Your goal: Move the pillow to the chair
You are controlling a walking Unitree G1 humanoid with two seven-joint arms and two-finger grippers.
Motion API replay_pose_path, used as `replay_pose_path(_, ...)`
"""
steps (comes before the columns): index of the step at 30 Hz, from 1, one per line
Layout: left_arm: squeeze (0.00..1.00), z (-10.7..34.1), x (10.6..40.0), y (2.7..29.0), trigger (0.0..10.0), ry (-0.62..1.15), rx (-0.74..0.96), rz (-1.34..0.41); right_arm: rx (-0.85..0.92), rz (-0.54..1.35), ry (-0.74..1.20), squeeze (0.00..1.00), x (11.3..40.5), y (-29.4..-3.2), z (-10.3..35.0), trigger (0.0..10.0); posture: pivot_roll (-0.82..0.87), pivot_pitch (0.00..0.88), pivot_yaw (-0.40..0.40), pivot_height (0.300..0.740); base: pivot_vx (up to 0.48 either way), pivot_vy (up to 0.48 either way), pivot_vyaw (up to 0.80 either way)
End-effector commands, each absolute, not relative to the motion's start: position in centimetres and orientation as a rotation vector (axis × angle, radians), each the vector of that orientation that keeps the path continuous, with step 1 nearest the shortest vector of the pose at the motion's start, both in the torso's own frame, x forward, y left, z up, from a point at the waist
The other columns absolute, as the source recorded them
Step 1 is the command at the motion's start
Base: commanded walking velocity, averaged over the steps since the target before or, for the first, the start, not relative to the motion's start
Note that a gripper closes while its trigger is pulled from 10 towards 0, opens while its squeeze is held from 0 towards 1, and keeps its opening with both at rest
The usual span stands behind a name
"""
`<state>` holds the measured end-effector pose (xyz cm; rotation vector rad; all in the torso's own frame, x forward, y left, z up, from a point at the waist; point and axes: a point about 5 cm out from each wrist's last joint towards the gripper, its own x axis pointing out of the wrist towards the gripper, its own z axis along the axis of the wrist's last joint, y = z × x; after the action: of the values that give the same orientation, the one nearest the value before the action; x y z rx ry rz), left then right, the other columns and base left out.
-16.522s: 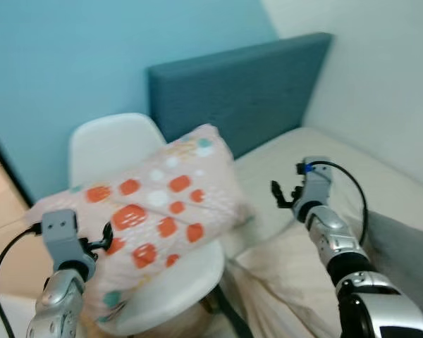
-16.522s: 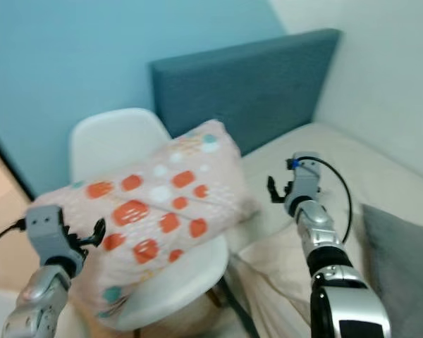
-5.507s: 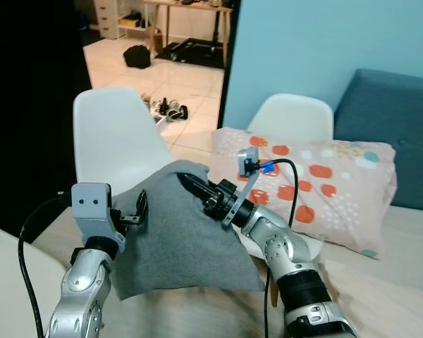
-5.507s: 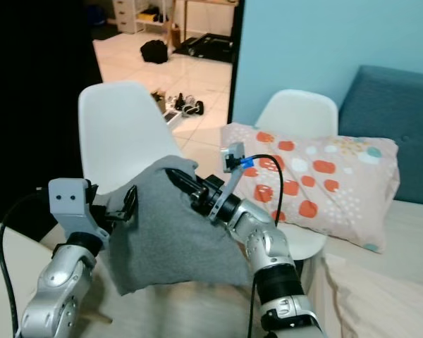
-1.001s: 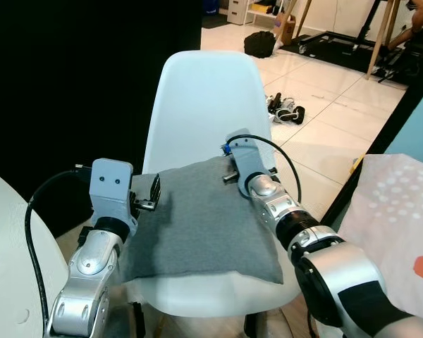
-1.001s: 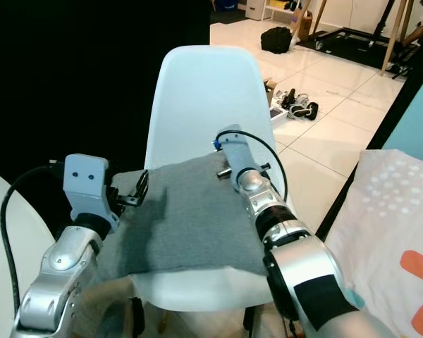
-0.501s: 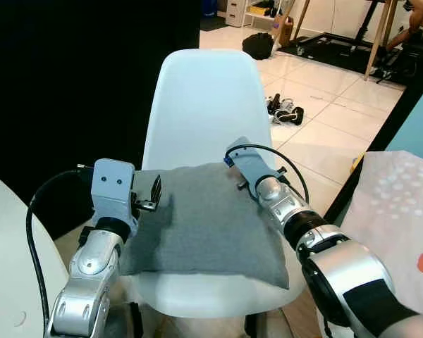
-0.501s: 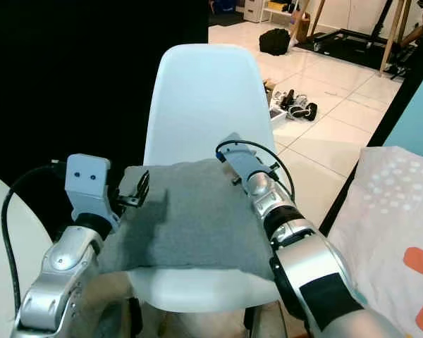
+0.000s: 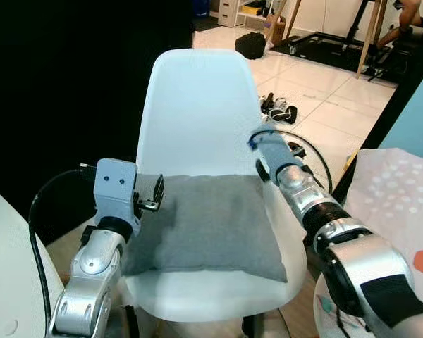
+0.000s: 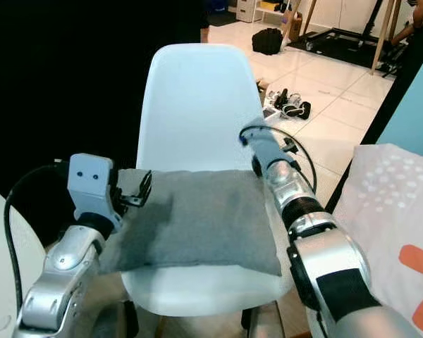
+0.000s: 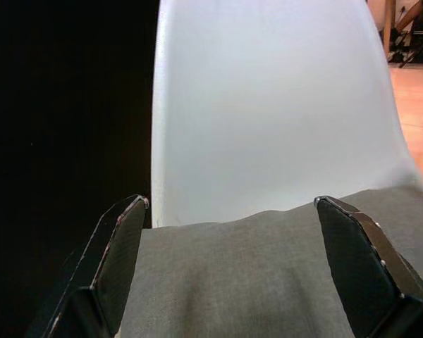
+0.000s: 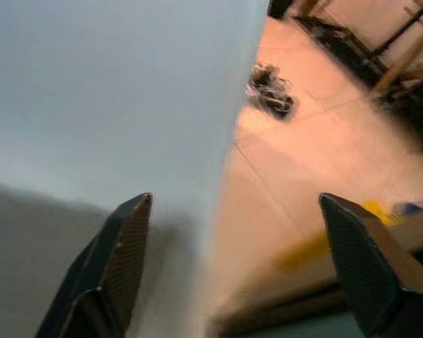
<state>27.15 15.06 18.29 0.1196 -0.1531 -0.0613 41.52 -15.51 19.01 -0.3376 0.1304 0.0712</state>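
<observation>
Both of my arms are up over the white chair (image 9: 197, 105), and the grey pillow (image 9: 208, 227) lies flat on its seat, front edge a little back from the seat's at 6 o'clock. Half a second ago the right end effector was pressed onto the pillow's far corner at about 1 o'clock; now it has lifted off and drawn back toward 2 o'clock, beside the chair's edge. In the right wrist view the right end effector (image 12: 233, 264) has its fingers spread wide with nothing between them, the chair back on one side and tiled floor (image 12: 317, 127) on the other. The pillow has settled lower and squarer on the seat than a second ago, when its far edge rode up against the backrest.

At 9 o'clock, the left end effector (image 11: 233, 271) has hardly shifted in the last half second: its fingers stand wide apart with the pillow's near-left edge running between them, though I cannot tell whether they touch the fabric. The patterned pillow (image 9: 402, 211) sits at 3 o'clock, well apart from the chair. Shoes (image 10: 290, 102) lie on the floor beyond, at 1 o'clock.
</observation>
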Motion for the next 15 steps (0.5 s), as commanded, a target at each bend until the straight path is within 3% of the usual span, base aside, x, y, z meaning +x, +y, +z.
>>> replay_pose_path(1, 0.0, 18.1, 27.1, 15.0, 10.0, -0.144, 0.116, -0.062, -0.046, 0.229, 0.038, 0.7, 41.5, -14.2, 20.3, 10.0, 0.05, 0.0, -0.091, 0.505, 0.0, 0.0, 0.0)
replay_pose_path(2, 0.0, 18.1, 27.1, 15.0, 10.0, -0.144, 0.116, -0.062, -0.046, 0.229, 0.038, 0.7, 41.5, -14.2, 20.3, 10.0, 0.05, 0.0, -0.091, 0.505, 0.0, 0.0, 0.0)
replay_pose_path(3, 0.0, 17.7, 27.0, 15.2, 10.0, -0.128, 0.121, -0.052, 0.133, 0.334, -0.008, 0.0, 41.0, -14.0, 20.2, 10.0, 0.04, 0.0, -0.089, 0.51, 0.0, 0.0, 0.0)
replay_pose_path(4, 0.0, 17.1, 26.8, 15.7, 10.0, -0.091, 0.131, -0.035, 0.253, 0.421, -0.048, 0.0, 40.1, -14.0, 19.4, 10.0, 0.03, 0.0, -0.089, 0.515, 0.0, 0.0, 0.0)
replay_pose_path(6, 0.0, 16.2, 26.5, 16.3, 10.0, -0.047, 0.149, -0.017, 0.316, 0.471, -0.056, 0.0, 38.8, -13.9, 18.0, 10.0, 0.01, 0.0, -0.085, 0.52, -0.24, 0.0, 0.0)
replay_pose_path(12, 0.0, 15.0, 25.6, 17.1, 10.0, -0.003, 0.15, -0.007, 0.33, 0.551, -0.035, 0.0, 35.5, -12.7, 15.1, 10.0, 0.0, 0.0, -0.08, 0.535, -0.48, 0.0, 0.0)
replay_pose_path(15, 0.0, 14.5, 25.4, 17.0, 10.0, 0.006, 0.13, -0.021, 0.322, 0.59, -0.035, 0.0, 34.5, -12.2, 14.3, 10.0, -0.01, 0.0, -0.082, 0.545, 0.0, 0.0, 0.0)
